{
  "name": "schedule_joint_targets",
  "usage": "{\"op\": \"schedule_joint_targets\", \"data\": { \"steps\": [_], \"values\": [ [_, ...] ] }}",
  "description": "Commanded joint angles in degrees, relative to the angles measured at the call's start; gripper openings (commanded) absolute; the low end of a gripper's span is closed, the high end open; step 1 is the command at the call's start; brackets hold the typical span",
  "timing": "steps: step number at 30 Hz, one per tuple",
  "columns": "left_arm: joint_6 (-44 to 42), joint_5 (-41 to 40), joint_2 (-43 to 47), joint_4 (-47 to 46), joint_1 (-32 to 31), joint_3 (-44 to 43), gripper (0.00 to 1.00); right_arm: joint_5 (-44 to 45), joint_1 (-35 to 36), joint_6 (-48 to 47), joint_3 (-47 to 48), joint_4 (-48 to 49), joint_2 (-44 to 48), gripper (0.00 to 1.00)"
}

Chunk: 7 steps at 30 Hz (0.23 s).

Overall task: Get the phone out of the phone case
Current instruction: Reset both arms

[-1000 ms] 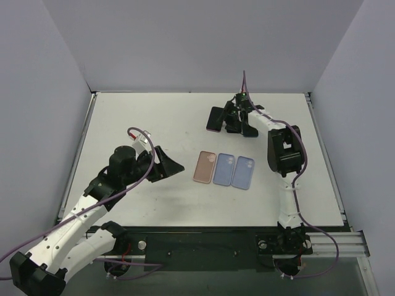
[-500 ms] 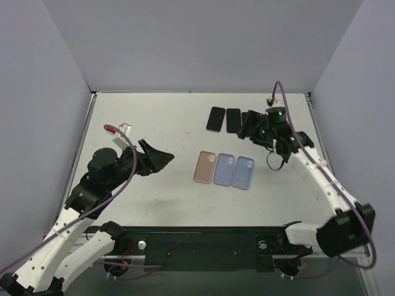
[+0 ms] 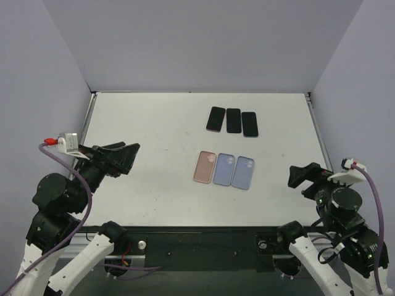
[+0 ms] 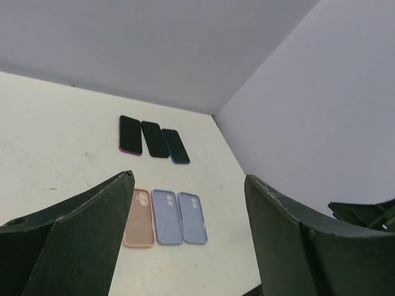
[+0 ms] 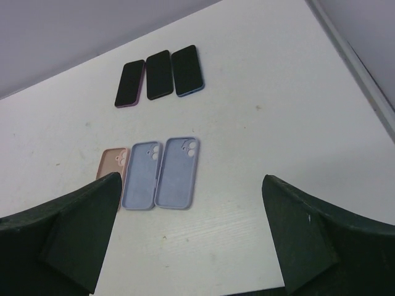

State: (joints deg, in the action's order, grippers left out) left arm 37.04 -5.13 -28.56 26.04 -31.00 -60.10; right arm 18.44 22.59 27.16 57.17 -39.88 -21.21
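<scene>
Three dark phones lie side by side at the back of the table: one (image 3: 215, 118) with a pink rim, a black one (image 3: 233, 120) and one (image 3: 249, 124) with a blue rim. Nearer lie three hollow phone cases, face up: pink (image 3: 204, 166), blue (image 3: 224, 169) and blue (image 3: 242, 172). My left gripper (image 3: 123, 157) hangs open and holds nothing, well left of the cases. At the near right my right gripper (image 3: 303, 176) is open too, with nothing in it. Both wrist views show the cases (image 4: 166, 216) (image 5: 177, 171) and the phones (image 4: 154, 139) (image 5: 159, 74) far ahead between the fingers.
The white table (image 3: 148, 123) is closed in by grey walls at the back and on both sides. A metal rail (image 3: 327, 160) runs along its right edge. Both arm bases sit on the black bar (image 3: 203, 243) at the near edge.
My right gripper has opened and pulled back from the phones at the back to the near right. The third phone now lies beside the other two. My left arm has drawn back to the left.
</scene>
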Motion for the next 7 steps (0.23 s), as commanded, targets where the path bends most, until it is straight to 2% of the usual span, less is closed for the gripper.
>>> {"op": "schedule_joint_targets", "data": {
  "steps": [1,7],
  "values": [
    [-5.0,-6.6,1.9,0.6,0.2,-2.7,0.82,5.2,0.4,0.7,1.2,-6.6,2.4,0.91],
    [-5.3,-7.8,2.5,1.6,0.2,-3.6,0.82,5.8,0.4,0.4,-0.7,-3.5,7.3,0.91]
  ]
}}
